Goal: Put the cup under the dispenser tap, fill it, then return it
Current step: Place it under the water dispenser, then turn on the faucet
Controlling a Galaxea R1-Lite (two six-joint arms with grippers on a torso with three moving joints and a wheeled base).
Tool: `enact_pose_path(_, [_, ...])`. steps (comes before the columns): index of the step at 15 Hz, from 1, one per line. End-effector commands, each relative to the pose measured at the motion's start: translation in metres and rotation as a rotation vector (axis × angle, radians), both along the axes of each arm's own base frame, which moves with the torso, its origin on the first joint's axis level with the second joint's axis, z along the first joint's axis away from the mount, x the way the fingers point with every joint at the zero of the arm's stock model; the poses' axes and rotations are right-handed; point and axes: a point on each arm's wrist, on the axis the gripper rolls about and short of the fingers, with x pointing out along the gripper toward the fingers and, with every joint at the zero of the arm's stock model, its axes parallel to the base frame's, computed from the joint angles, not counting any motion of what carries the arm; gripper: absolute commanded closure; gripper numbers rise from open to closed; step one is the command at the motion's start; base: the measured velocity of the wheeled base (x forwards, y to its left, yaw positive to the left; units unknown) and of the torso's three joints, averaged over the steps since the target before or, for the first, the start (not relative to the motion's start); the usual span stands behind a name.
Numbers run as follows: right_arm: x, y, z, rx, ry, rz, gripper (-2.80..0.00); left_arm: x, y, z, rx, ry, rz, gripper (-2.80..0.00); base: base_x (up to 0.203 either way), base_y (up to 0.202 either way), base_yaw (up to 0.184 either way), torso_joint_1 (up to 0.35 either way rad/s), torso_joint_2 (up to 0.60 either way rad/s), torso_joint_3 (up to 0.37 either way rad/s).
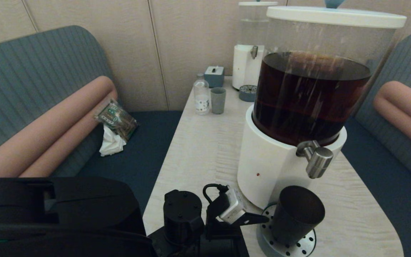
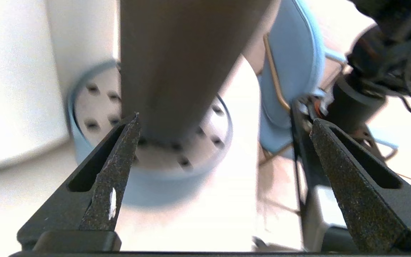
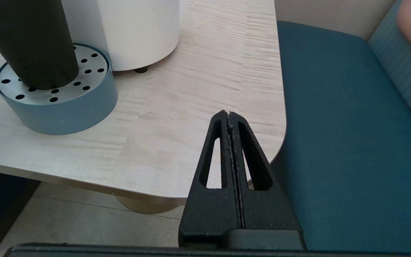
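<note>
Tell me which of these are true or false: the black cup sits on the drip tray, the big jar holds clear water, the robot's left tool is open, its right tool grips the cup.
1. The black cup stands on the drip tray below the tap. True.
2. The big jar holds clear water. False: dark brown liquid.
3. The left tool is open. True; its fingers are short of the cup.
4. The right tool grips the cup. False: shut on nothing, beside the table.

Head overview; wrists near cup (image 1: 296, 214)
</note>
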Motion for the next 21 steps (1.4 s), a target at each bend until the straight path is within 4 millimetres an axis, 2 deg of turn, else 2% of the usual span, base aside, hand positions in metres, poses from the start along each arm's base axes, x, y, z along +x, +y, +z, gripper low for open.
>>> enact_pose_path(1, [0.0,0.0,0.0,-0.001,-0.002,0.0,0.0,-0.01,0.011,0.011,-0.006,-0.004,-0.003,-2.8,0.0,0.0,0.0,0.0,0.0,0.0])
enact_pose_path(5, [0.0,0.0,0.0,-0.001,-0.002,0.0,0.0,-0.023,0.026,0.014,0.019,-0.014,-0.004,-2.8,0.0,0.0,0.0,0.0,0.0,0.0])
enact_pose_path(6, [0.0,0.0,0.0,-0.001,-0.002,0.0,0.0,-0.023,0.026,0.015,0.017,-0.022,-0.001,0.0,0.0,0.0,0.0,0.0,0.0,0.0])
enact_pose_path(12, [0.0,0.0,0.0,-0.001,-0.002,0.0,0.0,-0.017,0.019,0.014,0.006,-0.019,0.005,0.0,0.0,0.0,0.0,0.0,0.0,0.0])
enact_pose_path(21, [0.0,0.0,0.0,-0.001,-0.003,0.0,0.0,0.002,-0.003,-0.005,0.004,-0.013,0.003,0.0,0.0,0.0,0.0,0.0,0.0,0.0])
